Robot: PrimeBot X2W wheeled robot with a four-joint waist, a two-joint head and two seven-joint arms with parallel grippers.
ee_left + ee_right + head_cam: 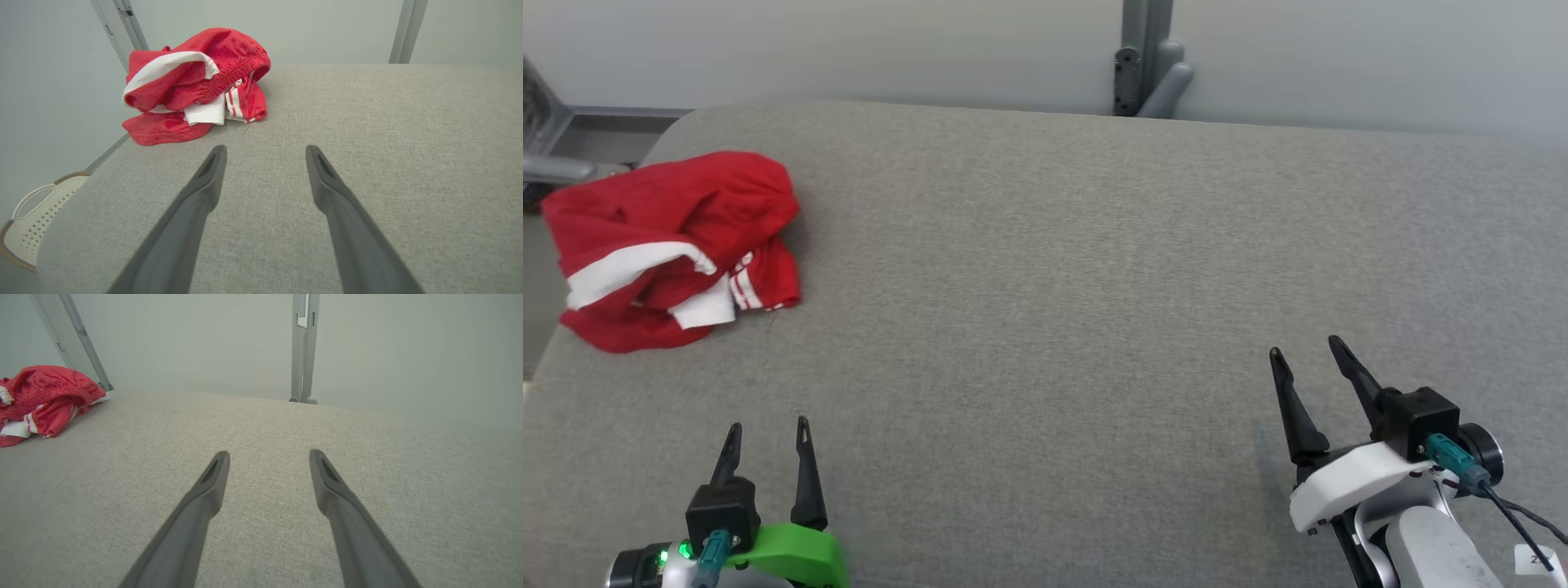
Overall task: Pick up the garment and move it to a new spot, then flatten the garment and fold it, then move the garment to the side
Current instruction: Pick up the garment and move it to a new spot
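Note:
A crumpled red garment with white bands lies bunched at the far left of the grey table, partly over its left edge. In the left wrist view the garment sits ahead and left of my open left gripper. In the head view my left gripper is at the lower left, short of the garment, empty. My right gripper stands open at the lower right, far from it. The garment shows at the left edge of the right wrist view, beyond the open right gripper.
A grey post rises behind the table's far edge against a pale wall. A white perforated basket sits on the floor below the table's left side. Grey frame bars stand beyond the table's far left corner.

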